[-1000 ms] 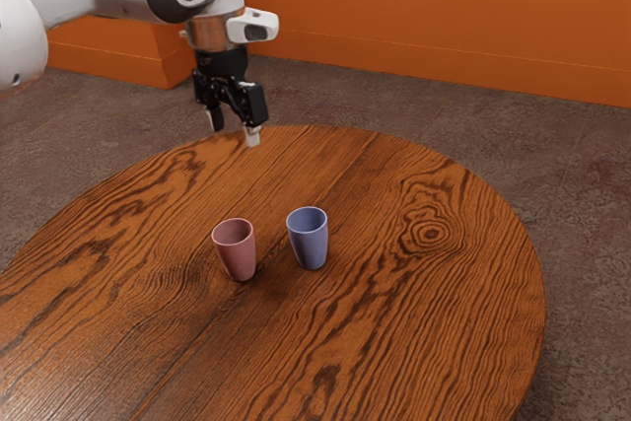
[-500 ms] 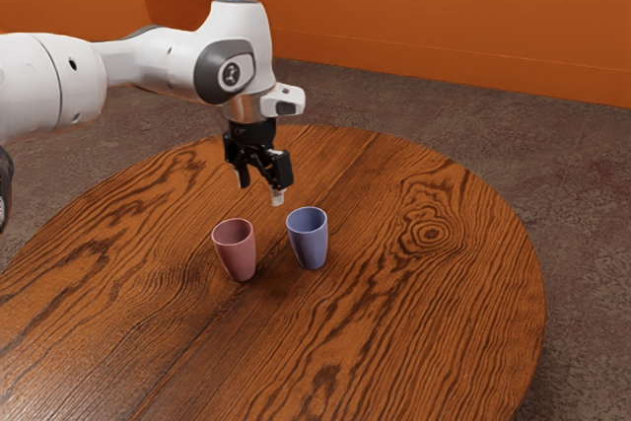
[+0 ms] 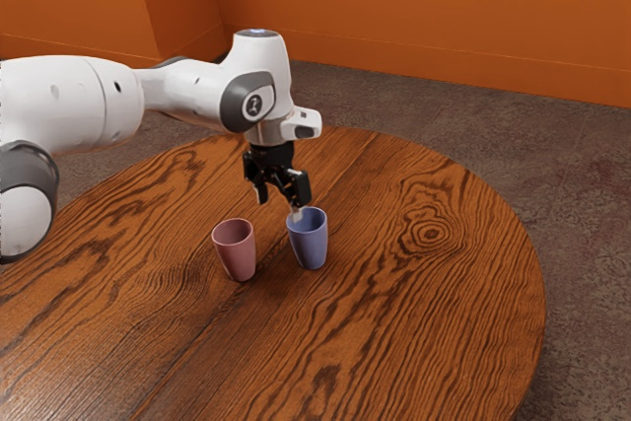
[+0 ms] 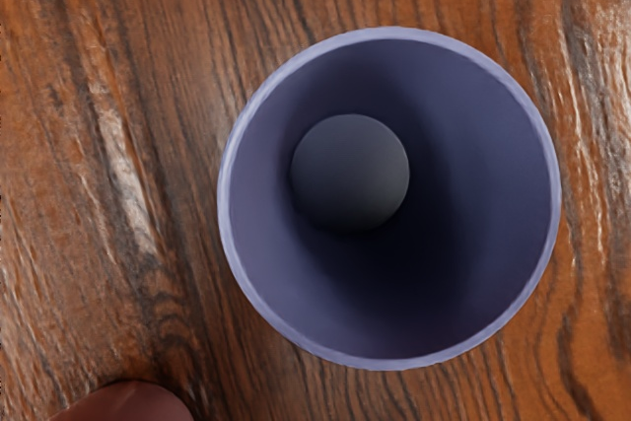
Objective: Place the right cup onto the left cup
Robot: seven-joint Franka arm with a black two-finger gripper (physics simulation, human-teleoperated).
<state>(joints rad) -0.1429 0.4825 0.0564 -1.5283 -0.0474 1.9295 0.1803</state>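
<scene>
Blue cup [image 3: 312,246] upright on tbl [image 3: 424,322] nr pink cup [image 3: 238,255], end effector [image 3: 279,208] spread nearby.

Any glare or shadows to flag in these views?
Wrist view: pale glare streaks the table; deep shadow inside the blue cup. Exterior view: soft sheen toward the exterior view's lower left, faint shadow around the base of the pink cup.

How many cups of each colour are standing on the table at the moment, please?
Blue cups: 1
Pink cups: 1
Total: 2 cups, both upright on the wooden table
</scene>
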